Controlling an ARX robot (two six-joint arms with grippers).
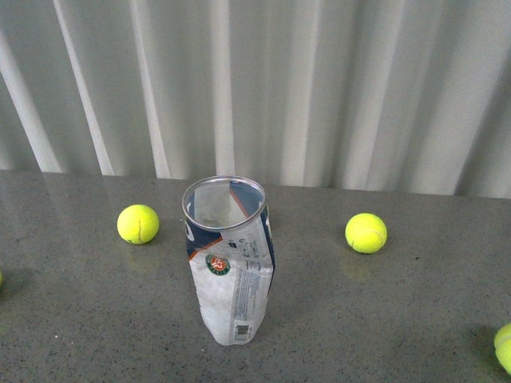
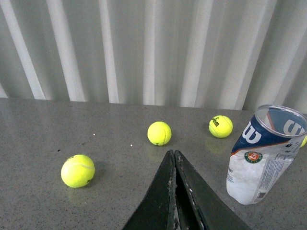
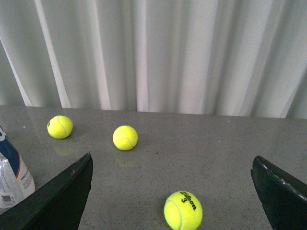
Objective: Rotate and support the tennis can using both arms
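The tennis can (image 1: 230, 259) stands upright on the grey table, open metal rim up, empty, with a dented clear wall and a navy and white label. In the left wrist view the tennis can (image 2: 263, 153) is off to one side of my left gripper (image 2: 173, 154), which is shut with nothing between its black fingers. My right gripper (image 3: 172, 165) is open wide; only an edge of the tennis can (image 3: 12, 170) shows beside one finger (image 3: 62, 194). Neither arm appears in the front view.
Yellow-green tennis balls lie on the table: one (image 1: 138, 224) left of the can, one (image 1: 366, 233) right of it, one (image 1: 504, 348) at the right edge. A ball (image 3: 183, 210) lies beyond my right gripper's fingers. A white pleated curtain (image 1: 255, 88) hangs behind the table.
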